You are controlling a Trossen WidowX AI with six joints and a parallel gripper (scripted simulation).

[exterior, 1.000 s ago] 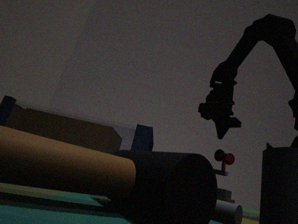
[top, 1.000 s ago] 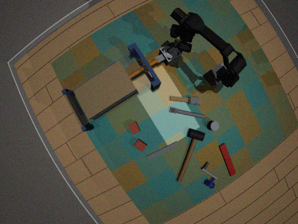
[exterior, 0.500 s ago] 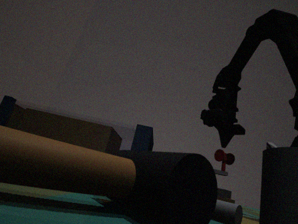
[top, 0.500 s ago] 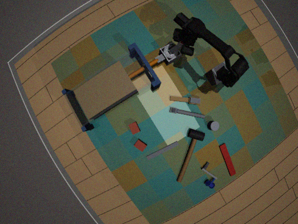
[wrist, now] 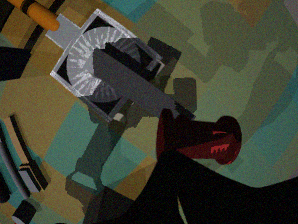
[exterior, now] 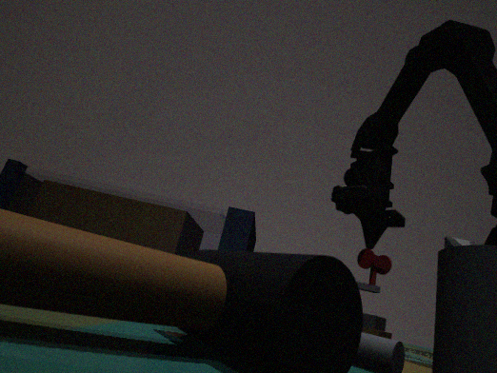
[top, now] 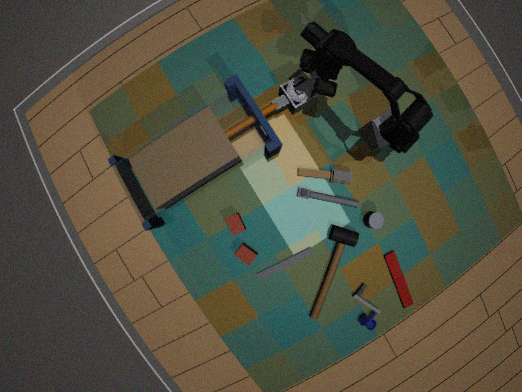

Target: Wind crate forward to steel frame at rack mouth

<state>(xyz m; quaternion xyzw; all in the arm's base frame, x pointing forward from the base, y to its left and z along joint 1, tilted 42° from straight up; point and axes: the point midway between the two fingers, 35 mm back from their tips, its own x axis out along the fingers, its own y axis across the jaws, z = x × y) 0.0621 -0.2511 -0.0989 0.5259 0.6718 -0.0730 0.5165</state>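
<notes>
The brown crate [top: 185,155] [exterior: 109,214] sits inside the clear-panelled cubby, apparently flat, with a gap between its front and the blue frame [top: 258,116] [exterior: 238,229] at the mouth. An orange strap [top: 245,126] [wrist: 42,16] runs from it under the frame to the winch [top: 295,95] [wrist: 80,65]. The handle's grey arm [wrist: 137,82] lies across the winch top, its red knob [exterior: 374,262] [wrist: 200,137] upright at the outer end. My gripper [exterior: 370,247] [wrist: 168,156] is shut and empty, its tip right at the knob; whether they touch is unclear. The key and hole are hidden.
A mallet [top: 327,280], a wooden-handled tool [top: 315,173], a grey wrench-like tool [top: 330,198], a grey cylinder [top: 374,220], a red bar [top: 398,279], a grey bar [top: 285,263], two red blocks [top: 235,223] [top: 246,254] and a small blue-knobbed crank [top: 367,303] lie on the bench.
</notes>
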